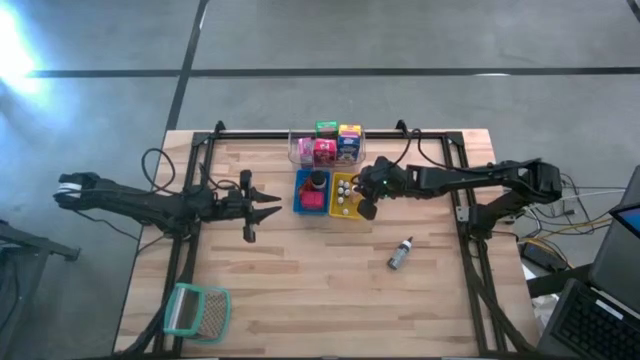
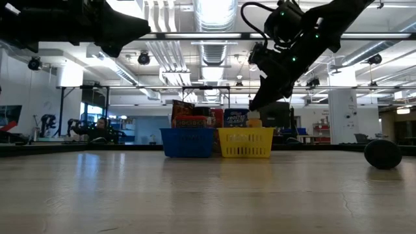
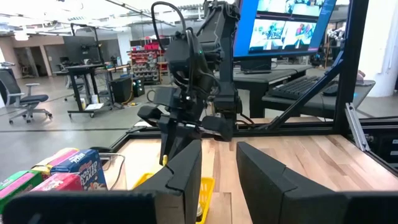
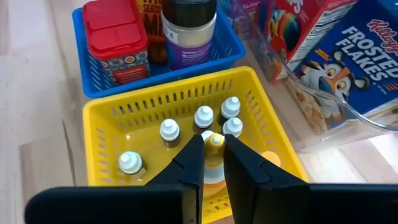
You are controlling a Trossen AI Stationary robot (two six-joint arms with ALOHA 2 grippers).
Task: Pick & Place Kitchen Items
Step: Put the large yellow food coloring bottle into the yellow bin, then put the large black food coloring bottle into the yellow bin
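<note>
Six white-capped bottles [image 4: 203, 118] in yellow tray [image 4: 106, 118], right end effector [image 4: 213, 163] clamping seventh (gold-capped) [image 4: 214, 149]

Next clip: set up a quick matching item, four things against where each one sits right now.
Things:
1. right gripper
2. small grey bottle
3. mesh basket
4. red can

Places:
A. in the blue tray
B. over the yellow tray, shut on a yellow-capped bottle
C. lying on bare table near the right arm
D. near table corner, left side

Pairs: 1-B, 2-C, 3-D, 4-A
</note>
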